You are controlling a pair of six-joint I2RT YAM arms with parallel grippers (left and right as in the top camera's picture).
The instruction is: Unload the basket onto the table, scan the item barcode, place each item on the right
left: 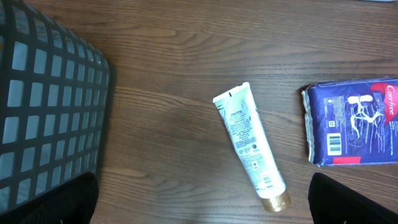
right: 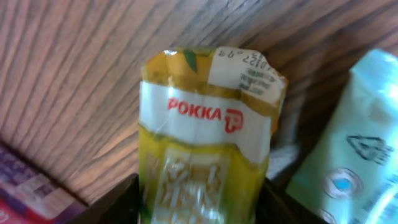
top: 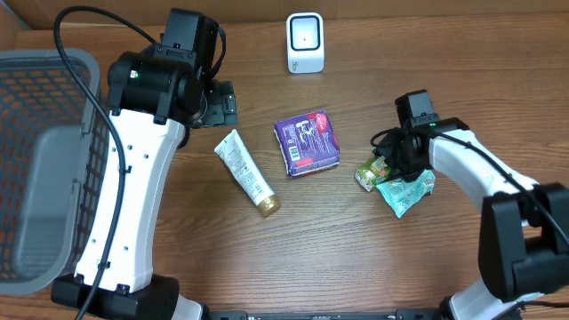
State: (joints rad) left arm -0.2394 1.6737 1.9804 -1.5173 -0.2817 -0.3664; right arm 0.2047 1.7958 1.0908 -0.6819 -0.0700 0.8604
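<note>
My right gripper (right: 198,208) is down on the Pokka drink pack (right: 205,149) with a finger against each side, though I can't tell if it truly grips. The pack lies on the table (top: 356,258) touching a teal pouch (top: 404,192), well apart from the scanner (top: 305,43). My left gripper (left: 202,208) hangs spread wide, holding nothing.

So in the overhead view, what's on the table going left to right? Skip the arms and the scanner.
grey basket → white tube → purple pack → yellow Pokka pouch → teal packet
</note>
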